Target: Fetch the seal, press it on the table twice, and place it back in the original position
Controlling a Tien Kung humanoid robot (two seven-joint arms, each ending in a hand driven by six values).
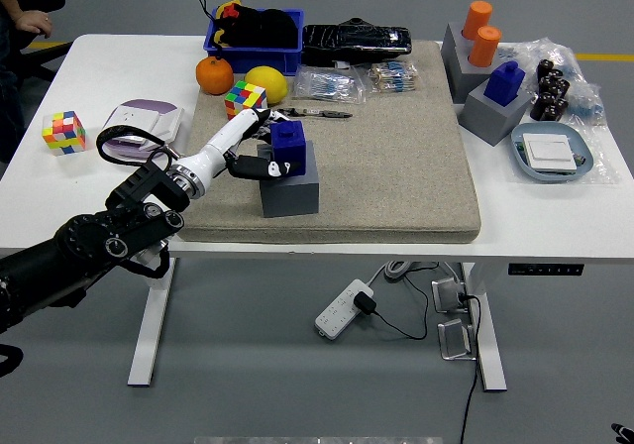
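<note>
While left arm reaches in over white table, landmark = beige mat. Grey holder block sits near mat's left edge, blue seal standing upright in its top. Left hand right against seal, fingers wrapped on its left face, looks like gripping. Tip imo: lift straight up clear of holder, no tilt, keep wrap firm, then stamp bare mat just right of block. Right hand barely visible, just fingertips at bottom right corner.

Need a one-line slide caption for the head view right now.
Left hand grips the blue seal seated in its gray block on the beige mat.
</note>
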